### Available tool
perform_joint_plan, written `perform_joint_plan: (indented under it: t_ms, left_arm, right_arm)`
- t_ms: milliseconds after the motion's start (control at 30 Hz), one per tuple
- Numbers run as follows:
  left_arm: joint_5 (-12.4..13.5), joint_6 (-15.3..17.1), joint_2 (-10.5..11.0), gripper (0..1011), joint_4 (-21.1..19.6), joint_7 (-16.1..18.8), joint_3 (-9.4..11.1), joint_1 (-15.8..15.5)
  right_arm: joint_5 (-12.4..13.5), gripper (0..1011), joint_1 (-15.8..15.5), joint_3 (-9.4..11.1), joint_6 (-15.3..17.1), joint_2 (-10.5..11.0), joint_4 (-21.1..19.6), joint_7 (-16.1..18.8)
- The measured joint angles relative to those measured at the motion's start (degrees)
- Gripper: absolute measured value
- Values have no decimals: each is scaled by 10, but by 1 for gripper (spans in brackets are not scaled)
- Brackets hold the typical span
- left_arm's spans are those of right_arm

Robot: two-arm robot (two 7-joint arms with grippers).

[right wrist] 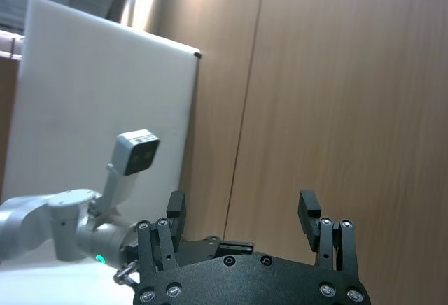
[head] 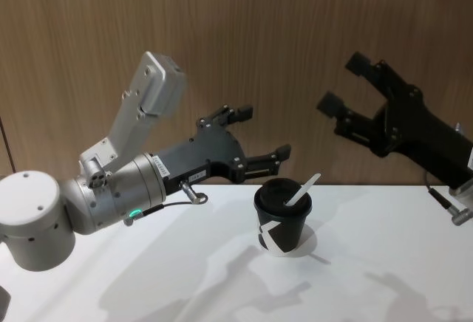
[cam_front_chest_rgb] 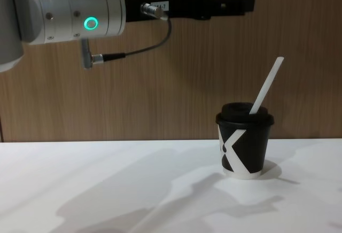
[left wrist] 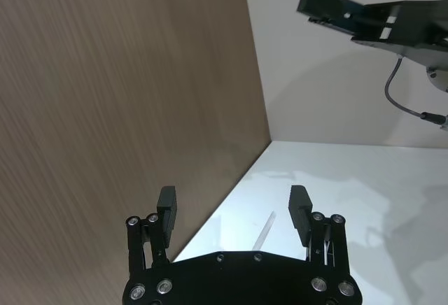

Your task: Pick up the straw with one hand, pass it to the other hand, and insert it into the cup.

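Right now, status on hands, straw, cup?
Left hand open, raised above and to the left of the cup. Right hand open, raised higher to the right. Straw in lid, leaning. Nothing in the way.

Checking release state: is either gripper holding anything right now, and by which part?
Nothing is held. The left gripper and right gripper are both open and empty, raised above the table. The straw stands tilted in the cup lid.

The small black cup (head: 283, 217) stands upright on the white bench (head: 369, 263). It has a big white K mark and a black lid. The thin white straw (head: 303, 189) sticks out of the lid, leaning to the right.
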Motion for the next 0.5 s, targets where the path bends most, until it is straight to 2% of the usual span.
perform_joint_plan:
  t_ms: [500]
  left_arm:
    - [28,-33,-6,1003,-30,39,-16,28]
  right_arm:
    - [18,1001,-17,0,67,1,-24,-86]
